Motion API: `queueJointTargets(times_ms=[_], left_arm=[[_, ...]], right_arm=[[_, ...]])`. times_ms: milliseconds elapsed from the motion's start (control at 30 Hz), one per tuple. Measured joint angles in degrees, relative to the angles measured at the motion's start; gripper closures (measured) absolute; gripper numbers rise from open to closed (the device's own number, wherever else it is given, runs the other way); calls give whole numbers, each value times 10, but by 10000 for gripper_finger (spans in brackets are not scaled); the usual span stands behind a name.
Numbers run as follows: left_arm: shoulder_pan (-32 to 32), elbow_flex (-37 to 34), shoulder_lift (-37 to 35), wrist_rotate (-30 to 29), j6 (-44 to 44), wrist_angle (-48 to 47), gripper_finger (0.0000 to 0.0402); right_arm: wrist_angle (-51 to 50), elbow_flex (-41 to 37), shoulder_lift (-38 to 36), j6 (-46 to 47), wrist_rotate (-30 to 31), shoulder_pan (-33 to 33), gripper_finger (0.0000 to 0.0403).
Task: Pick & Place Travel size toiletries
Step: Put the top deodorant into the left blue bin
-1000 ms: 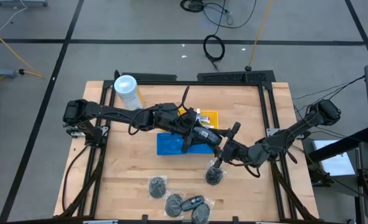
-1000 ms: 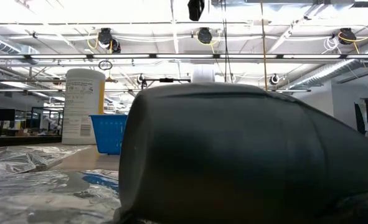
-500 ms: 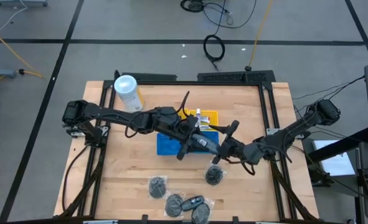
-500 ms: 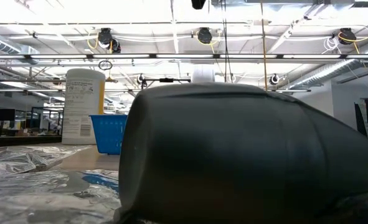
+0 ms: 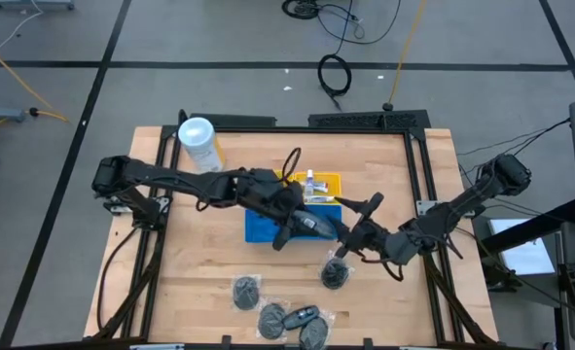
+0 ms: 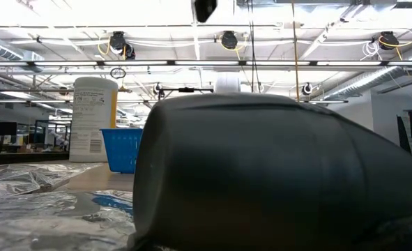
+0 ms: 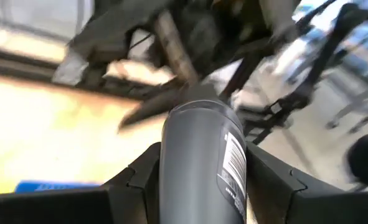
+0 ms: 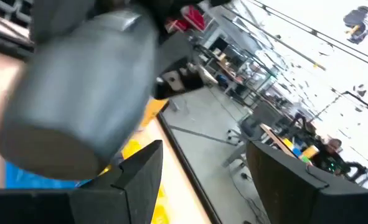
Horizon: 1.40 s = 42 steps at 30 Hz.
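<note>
Over the tabletop's middle, above the blue tray (image 5: 268,227), your left gripper (image 5: 318,226) pinches a dark grey bottle (image 7: 200,163) between its fingers (image 7: 268,177); the left wrist view shows the bottle clamped on both sides, its label facing up. Your right gripper (image 5: 357,233) sits just beside it, toward the right edge, with fingers (image 8: 140,177) spread and nothing between them; the bottle's flat end (image 8: 78,106) looms right in front of that camera. I judge this as a hand-over or a carry toward the trays, with the bottle held in the air and not yet placed.

Next, you need to either line the bottle up with a free compartment of the blue tray or the yellow tray (image 5: 321,184) behind it, or bring the right fingers around its free end before the left lets go. Keep the two grippers from knocking together; they are very near.

Grey wrapped rounds (image 5: 247,290) and a black piece (image 5: 303,315) wait near the front edge, one round (image 5: 337,275) just below the right gripper. The white canister (image 5: 197,141) stands at the back left corner.
</note>
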Motion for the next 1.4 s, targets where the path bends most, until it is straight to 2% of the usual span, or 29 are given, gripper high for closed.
queueJointTargets(times_ms=[233, 367, 567, 700, 833, 1167, 1400], left_arm=[[-18, -1, -67, -117, 15, -136, 234], [-40, -1, -86, -209, 2, -227, 234], [-76, -1, -74, -308, -47, -347, 235], [-96, -5, -54, -358, -67, -382, 235], [-105, -48, -50, -381, -82, -367, 235], [-101, -169, -50, -389, -75, -239, 235], [-95, -222, -50, -404, -81, -180, 235]], right_arm=[[-13, 1, 0, 25, 22, 15, 181], [-32, 1, 0, 56, 22, 16, 181], [-58, 1, 0, 130, 20, 16, 181], [-77, 1, 0, 181, 0, 16, 181], [-98, 1, 0, 209, -51, 16, 181], [-132, 0, 0, 283, -160, 16, 181], [-146, 0, 0, 317, -208, 16, 181]])
